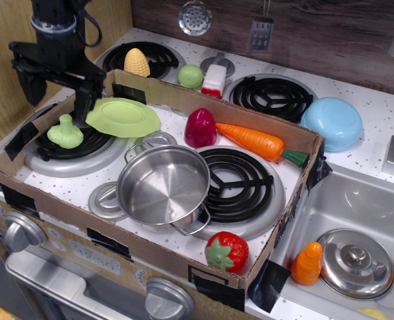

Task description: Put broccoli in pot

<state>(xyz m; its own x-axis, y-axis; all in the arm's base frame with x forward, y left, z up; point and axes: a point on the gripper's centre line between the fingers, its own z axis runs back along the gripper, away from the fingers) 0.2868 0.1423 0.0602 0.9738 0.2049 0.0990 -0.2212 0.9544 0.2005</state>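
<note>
The pale yellow-green broccoli [65, 132] lies on the front-left burner inside the cardboard tray. The shiny steel pot [163, 187] with two loop handles stands upright and empty in the tray's middle. My black gripper [57, 99] hangs open above and just behind the broccoli, its two fingers [85, 100] spread wide, holding nothing. The right finger stands next to the light green plate [123, 117].
In the cardboard tray [150, 257]: a purple vegetable [201, 127], a carrot [253, 141], a strawberry [227, 251]. Behind it: corn [137, 63], a green ball [191, 76], a red-white block [215, 80]. A blue bowl [331, 123] stands right; a steel lid [355, 263] and an orange toy [307, 264] lie in the sink.
</note>
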